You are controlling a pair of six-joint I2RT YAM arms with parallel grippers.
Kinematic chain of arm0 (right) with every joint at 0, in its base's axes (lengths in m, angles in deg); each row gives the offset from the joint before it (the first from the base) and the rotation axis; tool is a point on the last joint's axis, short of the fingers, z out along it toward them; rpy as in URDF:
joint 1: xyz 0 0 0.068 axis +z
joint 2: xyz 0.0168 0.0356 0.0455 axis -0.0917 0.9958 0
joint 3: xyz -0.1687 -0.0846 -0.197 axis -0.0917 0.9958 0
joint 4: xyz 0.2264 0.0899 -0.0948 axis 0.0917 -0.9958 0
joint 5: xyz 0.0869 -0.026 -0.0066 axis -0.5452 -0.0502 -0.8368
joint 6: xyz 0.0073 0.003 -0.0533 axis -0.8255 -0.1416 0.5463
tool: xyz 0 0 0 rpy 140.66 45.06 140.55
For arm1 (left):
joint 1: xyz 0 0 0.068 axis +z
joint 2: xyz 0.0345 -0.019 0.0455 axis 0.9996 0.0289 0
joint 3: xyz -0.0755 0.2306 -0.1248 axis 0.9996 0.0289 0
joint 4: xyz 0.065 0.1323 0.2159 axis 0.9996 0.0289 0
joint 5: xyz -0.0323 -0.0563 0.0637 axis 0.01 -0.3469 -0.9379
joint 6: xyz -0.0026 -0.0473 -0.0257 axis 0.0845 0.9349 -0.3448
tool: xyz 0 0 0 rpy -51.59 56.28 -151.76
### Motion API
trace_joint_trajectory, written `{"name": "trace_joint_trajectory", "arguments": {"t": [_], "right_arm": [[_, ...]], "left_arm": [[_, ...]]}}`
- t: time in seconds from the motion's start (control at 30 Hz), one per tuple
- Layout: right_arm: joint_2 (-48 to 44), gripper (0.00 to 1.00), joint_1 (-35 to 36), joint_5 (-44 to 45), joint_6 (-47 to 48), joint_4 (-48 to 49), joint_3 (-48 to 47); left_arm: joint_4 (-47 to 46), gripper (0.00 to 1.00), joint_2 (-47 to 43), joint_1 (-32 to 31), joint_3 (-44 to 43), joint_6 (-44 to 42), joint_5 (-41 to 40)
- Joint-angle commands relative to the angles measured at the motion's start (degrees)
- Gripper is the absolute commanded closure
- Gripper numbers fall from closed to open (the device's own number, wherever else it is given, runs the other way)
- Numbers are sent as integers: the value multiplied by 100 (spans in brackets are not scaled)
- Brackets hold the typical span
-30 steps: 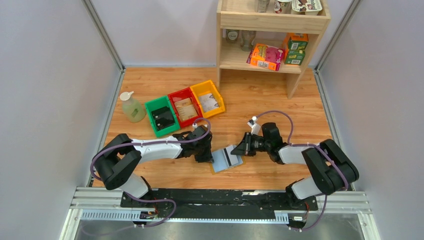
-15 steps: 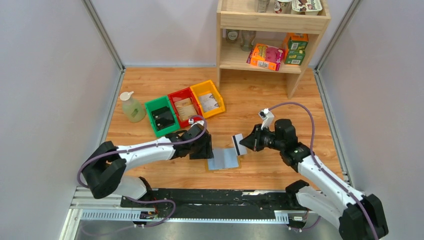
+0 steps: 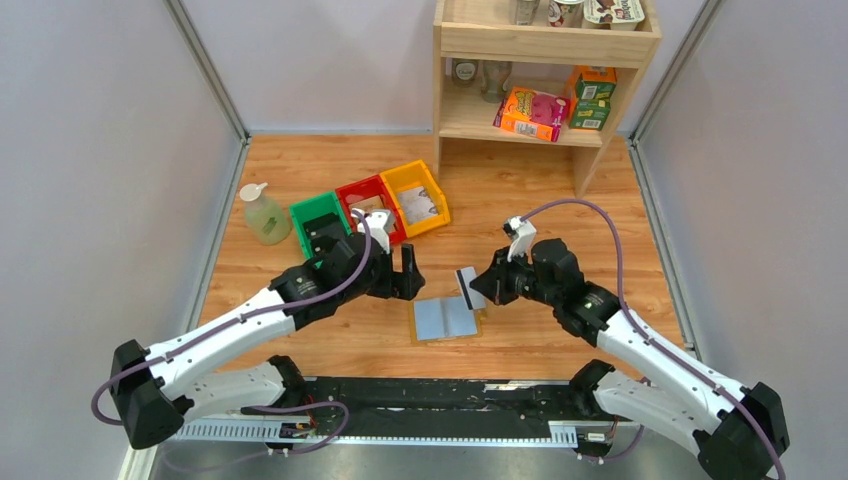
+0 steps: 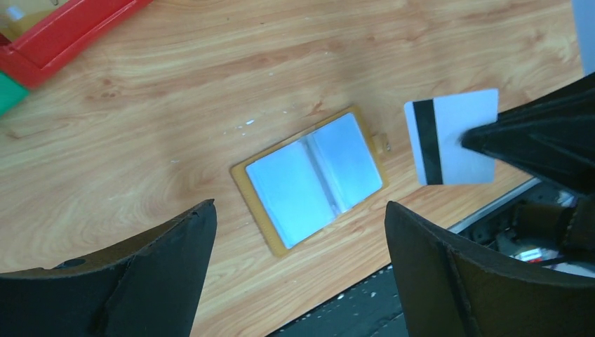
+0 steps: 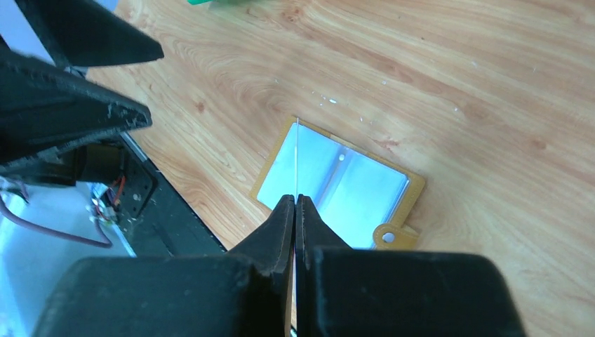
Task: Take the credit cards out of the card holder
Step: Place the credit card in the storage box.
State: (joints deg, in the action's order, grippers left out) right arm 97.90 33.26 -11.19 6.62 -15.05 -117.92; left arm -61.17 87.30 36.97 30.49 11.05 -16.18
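The card holder (image 3: 446, 320) lies open and flat on the wooden floor, mustard-yellow with pale blue-grey pockets (image 4: 309, 181). My right gripper (image 3: 480, 284) hangs just above its right edge, shut on a whitish credit card (image 3: 466, 287) with a dark stripe (image 4: 452, 137). In the right wrist view that card shows edge-on as a thin line (image 5: 297, 158) running out of the closed fingertips (image 5: 295, 200) over the card holder (image 5: 365, 189). My left gripper (image 3: 400, 274) hovers up and to the left of the holder, open with nothing in it (image 4: 300, 208).
Green bin (image 3: 323, 232), red bin (image 3: 369, 213) and yellow bin (image 3: 416, 196) stand in a row behind the left arm, with a soap bottle (image 3: 263, 214) to their left. A wooden shelf (image 3: 545, 60) with boxes is at the back. A black rail (image 3: 440, 395) runs along the near edge.
My left gripper let go of the card holder, opened wide and drew back up-left. My right gripper pulled the striped card out of the holder and lifted it.
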Motion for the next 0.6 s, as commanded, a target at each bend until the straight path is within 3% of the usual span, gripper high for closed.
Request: {"name": "trace_joint_trajectory", "arguments": {"t": [0.0, 0.37, 0.57], "right_arm": [[132, 100, 85, 447, -1092, -25, -344], [204, 99, 94, 799, -2367, -622, -599], [80, 92, 85, 800, -2343, -956, -722]], "left_arm": [[-180, 3, -178, -22, 217, -963, 63], [-532, 0, -284, -707, 138, -2430, -419], [-1120, 0, -573, -734, 462, -3415, -525]]}}
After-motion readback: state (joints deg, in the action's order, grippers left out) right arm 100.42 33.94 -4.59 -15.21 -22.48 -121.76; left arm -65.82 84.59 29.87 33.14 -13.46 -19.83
